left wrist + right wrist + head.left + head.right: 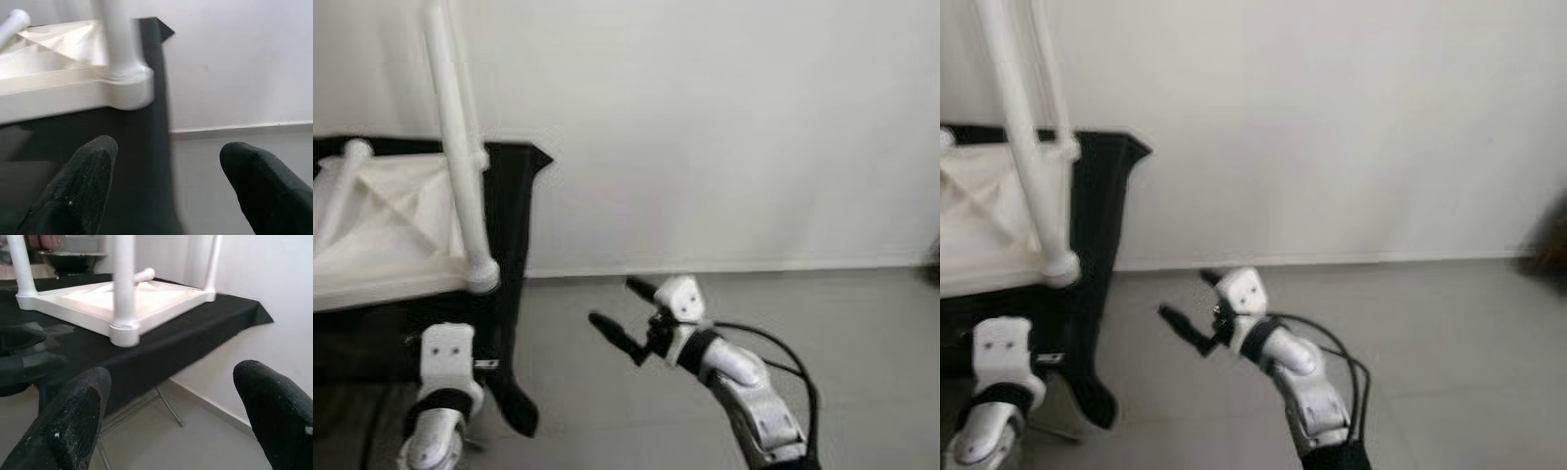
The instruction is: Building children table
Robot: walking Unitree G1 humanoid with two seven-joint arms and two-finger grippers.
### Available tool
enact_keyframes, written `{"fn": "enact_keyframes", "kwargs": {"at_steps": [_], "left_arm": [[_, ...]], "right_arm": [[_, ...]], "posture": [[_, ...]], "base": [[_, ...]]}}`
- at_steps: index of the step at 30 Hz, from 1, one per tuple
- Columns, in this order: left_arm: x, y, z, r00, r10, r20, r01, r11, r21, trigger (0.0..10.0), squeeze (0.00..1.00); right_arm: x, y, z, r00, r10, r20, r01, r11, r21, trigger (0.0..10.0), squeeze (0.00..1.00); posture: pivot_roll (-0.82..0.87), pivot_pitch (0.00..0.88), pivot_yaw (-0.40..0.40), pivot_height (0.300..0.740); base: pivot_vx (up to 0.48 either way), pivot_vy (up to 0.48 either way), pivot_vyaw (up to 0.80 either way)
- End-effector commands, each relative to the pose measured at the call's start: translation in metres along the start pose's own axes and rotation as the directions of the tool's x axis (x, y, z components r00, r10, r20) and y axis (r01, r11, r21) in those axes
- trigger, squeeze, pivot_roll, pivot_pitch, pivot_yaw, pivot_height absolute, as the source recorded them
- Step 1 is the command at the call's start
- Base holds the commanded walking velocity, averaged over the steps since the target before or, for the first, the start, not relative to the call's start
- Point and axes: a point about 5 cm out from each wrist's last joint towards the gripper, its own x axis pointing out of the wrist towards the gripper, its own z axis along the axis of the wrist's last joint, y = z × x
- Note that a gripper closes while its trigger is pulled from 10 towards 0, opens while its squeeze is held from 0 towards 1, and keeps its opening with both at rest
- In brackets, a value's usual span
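Both grippers' fingers (73, 426) apart (empty), table (391, 225) upturned

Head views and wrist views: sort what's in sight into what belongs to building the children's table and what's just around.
For the job:
- white table, upside down on the black cloth
- its legs, three standing up, one lying on the underside
- left hand, open, below the near corner
- right hand, open, out over the floor

Just around:
- black cloth on a folding stand
- dark bowl behind
- wall
- grey floor

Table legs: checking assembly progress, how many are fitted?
3 upright: near corner leg, far-left leg, far-right leg. A fourth leg lies loose on the upturned top.
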Motion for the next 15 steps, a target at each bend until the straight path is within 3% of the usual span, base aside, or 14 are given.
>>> {"fn": "enact_keyframes", "kwargs": {"at_steps": [1,6,15], "left_arm": [[0.002,-0.005,0.001,1.000,-0.025,-0.001,0.025,1.000,-0.007,10.0,0.00],[0.006,-0.009,0.006,0.998,-0.057,0.008,0.057,0.998,0.008,10.0,0.00],[0.005,-0.010,0.008,0.998,-0.060,0.024,0.060,0.998,-0.009,10.0,0.00]], "right_arm": [[-0.004,-0.007,-0.003,0.999,-0.033,-0.008,0.033,0.999,0.005,10.0,0.00],[0.001,-0.014,0.002,0.998,-0.061,-0.015,0.061,0.998,-0.036,10.0,0.00],[0.003,-0.018,0.002,0.995,-0.092,-0.033,0.091,0.995,-0.029,10.0,0.00]], "posture": [[-0.25,0.000,-0.057,0.740],[-0.24,0.000,-0.066,0.740],[-0.26,0.000,-0.075,0.740]], "base": [[0.000,-0.480,0.00],[0.000,-0.466,0.00],[0.000,0.000,0.00]]}}
